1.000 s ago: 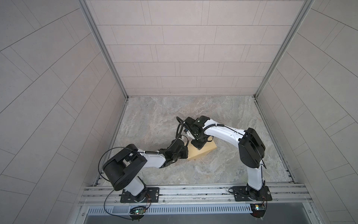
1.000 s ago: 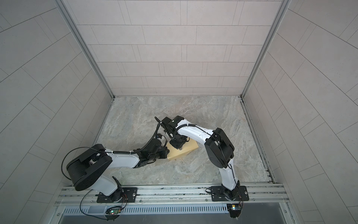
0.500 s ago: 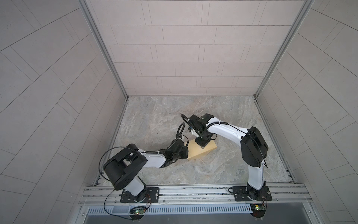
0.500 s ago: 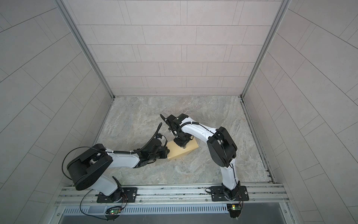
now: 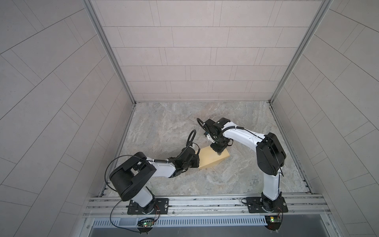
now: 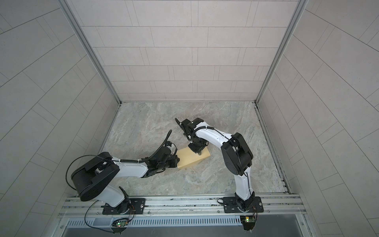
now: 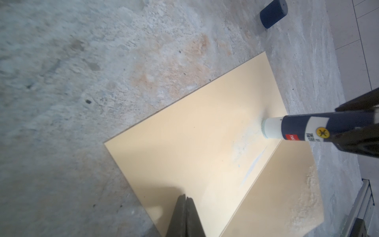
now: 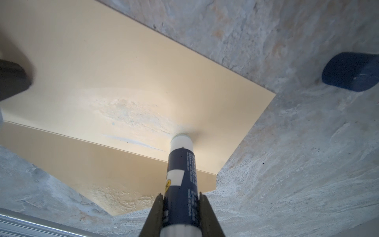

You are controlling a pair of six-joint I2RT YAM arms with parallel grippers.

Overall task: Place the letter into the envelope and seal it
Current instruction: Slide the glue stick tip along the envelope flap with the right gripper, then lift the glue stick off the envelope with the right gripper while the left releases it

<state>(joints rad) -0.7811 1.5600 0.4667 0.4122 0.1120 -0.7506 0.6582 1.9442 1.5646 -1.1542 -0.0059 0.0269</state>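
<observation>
On marble tabletop (image 7: 82,61), tan glue-smeared envelope (image 7: 194,143)

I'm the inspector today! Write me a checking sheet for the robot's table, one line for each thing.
Surface: grey marbled table.
Job's things: envelope flat, flap open; letter not seen.
Clutter: blue cap lying loose, apart from the envelope.
Grippers: left gripper shut, over the envelope's edge; right gripper shut on glue stick, its tip touching the envelope.
Cables: black cable arches above the left wrist.
Surroundings: tiled walls, metal rail in front.
</observation>
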